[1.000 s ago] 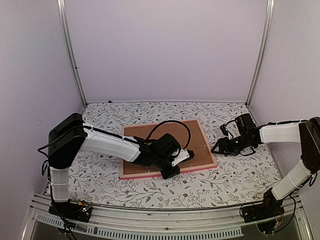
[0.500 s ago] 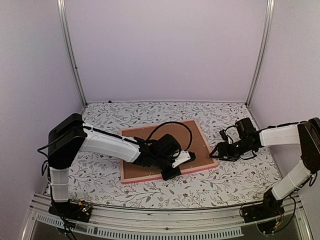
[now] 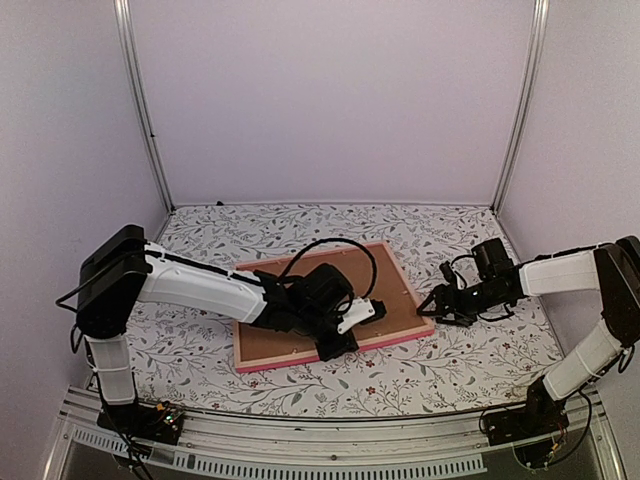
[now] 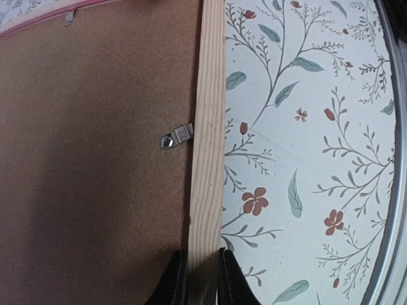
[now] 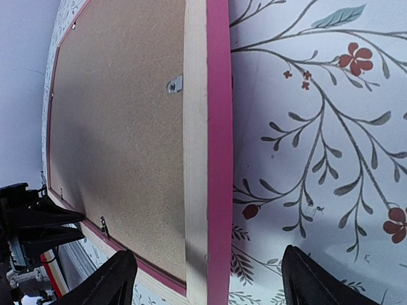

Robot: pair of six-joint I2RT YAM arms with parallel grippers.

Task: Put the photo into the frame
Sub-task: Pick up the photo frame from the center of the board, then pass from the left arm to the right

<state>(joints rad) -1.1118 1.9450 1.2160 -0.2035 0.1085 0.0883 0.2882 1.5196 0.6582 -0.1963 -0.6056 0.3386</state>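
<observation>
Sliding left across mid-table [image 3: 450, 365], frame [image 3: 413, 300] lies back-up, near rail pinched by left gripper [image 4: 202, 279]; right gripper [image 5: 213, 279] just spread wide off right rail. Photo unseen, likely under backing board [image 4: 95, 159].

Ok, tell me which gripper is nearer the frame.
Left. The left gripper pinches the frame on its near rail; the right gripper is open at the right edge, not gripping.
</observation>
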